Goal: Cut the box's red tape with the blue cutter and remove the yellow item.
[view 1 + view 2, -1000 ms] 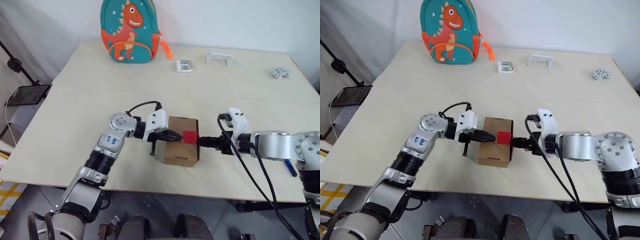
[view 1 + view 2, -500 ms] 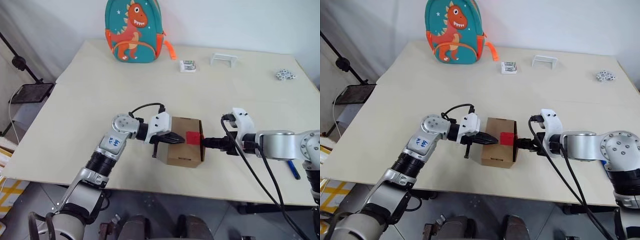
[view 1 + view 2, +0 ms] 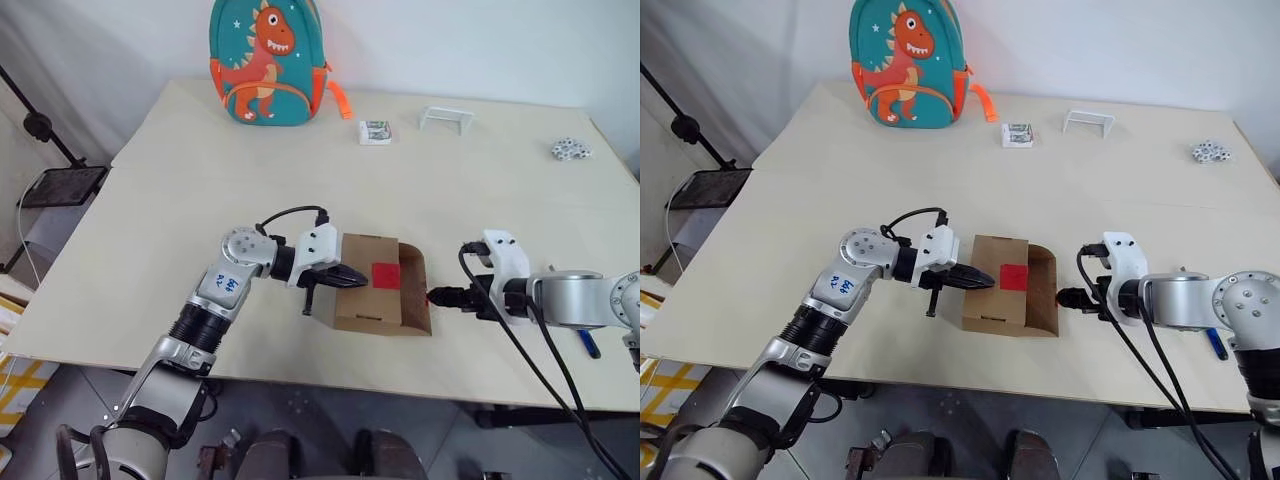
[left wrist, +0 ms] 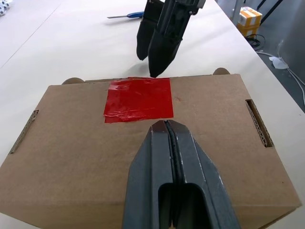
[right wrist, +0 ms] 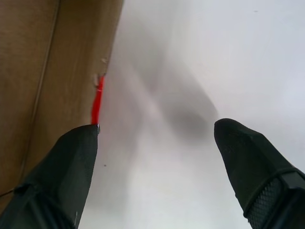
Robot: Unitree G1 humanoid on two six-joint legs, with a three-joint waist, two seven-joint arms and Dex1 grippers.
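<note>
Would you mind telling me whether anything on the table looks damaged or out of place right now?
The box has its side flap hanging open toward the right gripper, and the red tape on the lid looks wrinkled along its lower edge. Nothing looks spilled.

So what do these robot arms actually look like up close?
Both arms are silvery metal tubes with black ribbed joints. The left arm carries a small blue-and-white sticker near its rounded silver joint. Each wrist ends in a white plastic housing, with black cables looping off it. The left claw and right claw each have two tapered, matte black fingers.
</note>
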